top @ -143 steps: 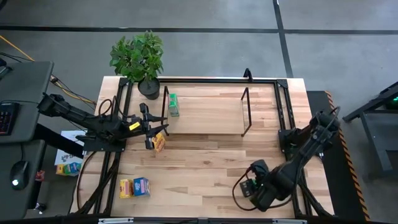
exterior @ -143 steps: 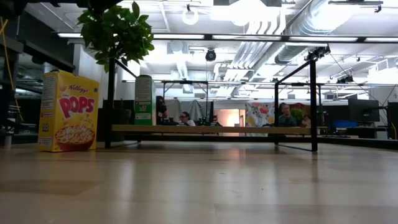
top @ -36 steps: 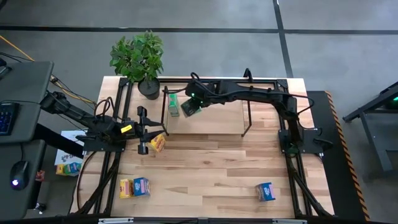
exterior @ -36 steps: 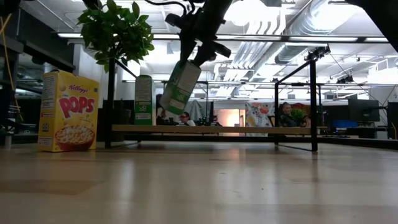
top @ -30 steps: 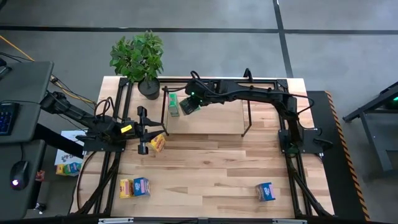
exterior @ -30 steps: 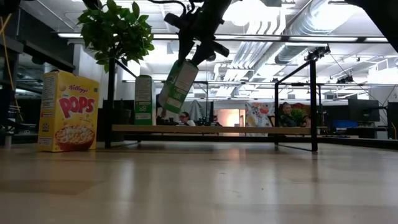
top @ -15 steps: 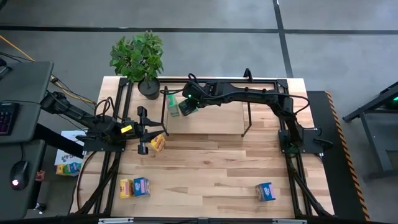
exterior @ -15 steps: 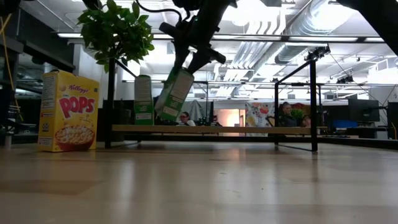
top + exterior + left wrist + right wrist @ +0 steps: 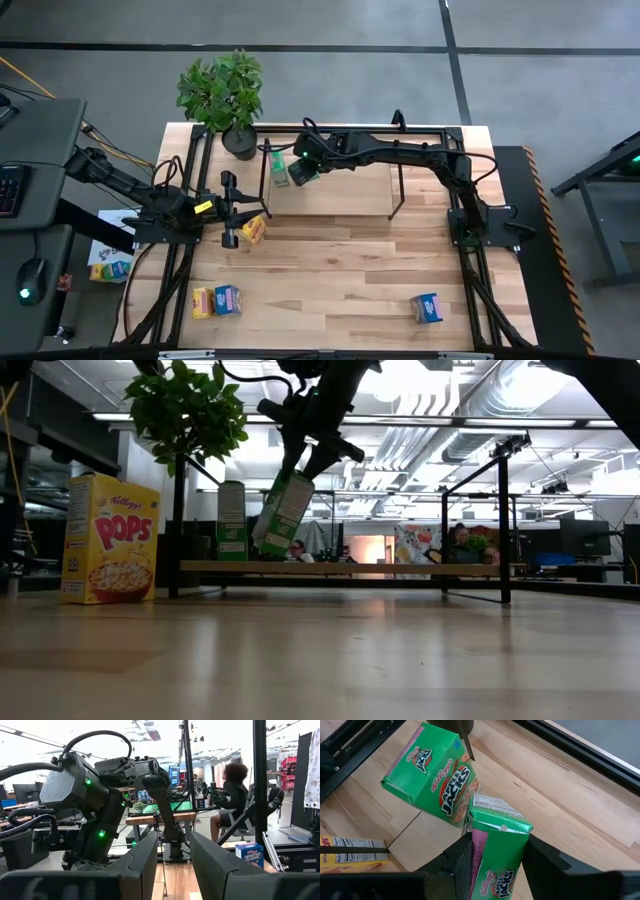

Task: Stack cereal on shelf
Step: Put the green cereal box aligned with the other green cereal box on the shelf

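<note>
Overhead, the tabletop (image 9: 330, 265) is pale wood planks with a black metal frame round its edge, set on a grey concrete floor; a leafy potted plant (image 9: 222, 92) stands at its far left corner. Seen level across the table, the room behind is an open workshop with white ducts, ceiling lights and seated people in the distance.

On the far side sits the shelf (image 9: 330, 180) — thin black rods over a light wooden board. The right tool (image 9: 303, 170) reaches over its left end, fingers clamped on a green cereal box (image 9: 283, 512), which hangs tilted with its lower corner at or just above the board. Just beside it, further left, a second green box (image 9: 231, 520) stands upright on the board.

The left tool (image 9: 232, 208) hovers with its fingers apart beside a yellow box (image 9: 256, 229) that stands on the planks just in front of the shelf's left end. Near the near left corner, another yellow box (image 9: 203, 302) and a blue box (image 9: 227, 300) lie side by side, touching. One more blue box (image 9: 427, 308) lies alone near the near right corner. All are small, flat-sided printed cardboard.
</note>
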